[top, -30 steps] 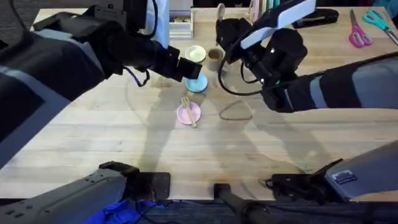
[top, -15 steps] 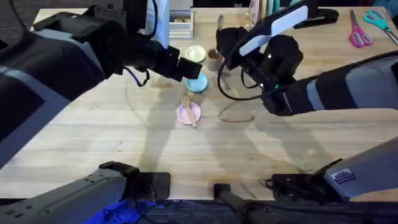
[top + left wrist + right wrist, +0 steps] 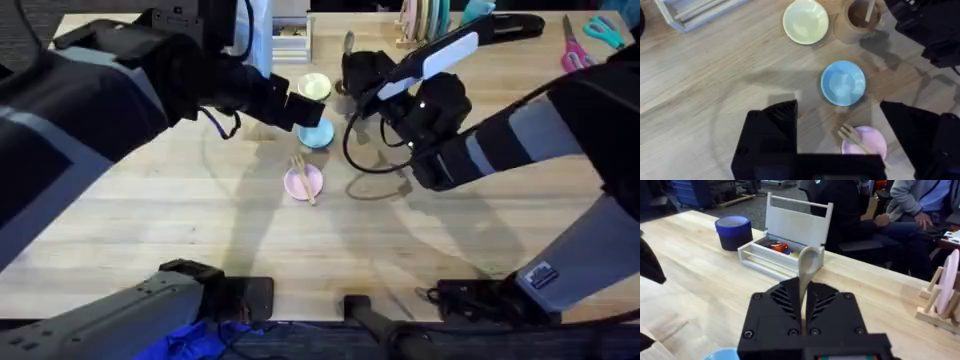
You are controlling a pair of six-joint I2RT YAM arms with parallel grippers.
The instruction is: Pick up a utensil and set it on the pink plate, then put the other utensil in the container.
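1. Pale wooden table (image 3: 150,230) carries everything; at its far edge, seen from the right wrist, sit a white tray (image 3: 790,245) and a blue cup (image 3: 734,231).
2. Since a second ago the right gripper (image 3: 352,68) has slid leftward and slightly lower, so that it now hangs over the container (image 3: 856,20) and hides it in the overhead view; earlier the cup stood in the open just left of the claw.
3. The right claw is clamped on the spoon (image 3: 806,272): the flat handle is pinched between the black fingers and the rounded bowl stands upright above them.
4. In the left wrist view a pale stick, the spoon's handle end, stands inside the tan container, directly under the right claw.
5. The left gripper (image 3: 840,135) has not moved across the three frames. Its jaws stand apart and hold nothing.
6. The fork (image 3: 303,178) lies across the pink plate (image 3: 312,181), tines pointing away over the rim, unchanged; it sits between and just below the left claw's fingers in that wrist view.
7. Just beyond the left claw lies the light blue plate (image 3: 843,83), and farther on the pale yellow plate (image 3: 805,21), beside the container.
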